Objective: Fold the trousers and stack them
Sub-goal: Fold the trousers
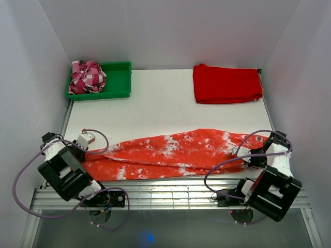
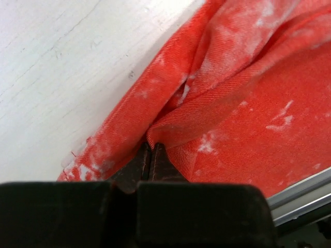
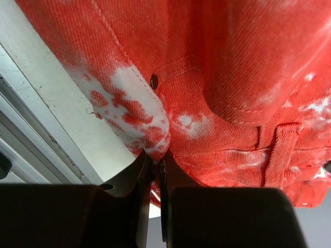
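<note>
The orange-red, white-speckled cloth trousers [image 1: 176, 152] lie stretched left to right along the near edge of the white table [image 1: 155, 103]. The left gripper [image 2: 151, 155] is clamped on their leg end and the right gripper [image 3: 155, 160] on the waistband.

no readable text, labels, brands or numbers in any of the three views; the only candidate is a dark rivet [image 3: 154, 81] on the trousers [image 3: 232, 62], too blurred to tell if it carries a stamp
</note>
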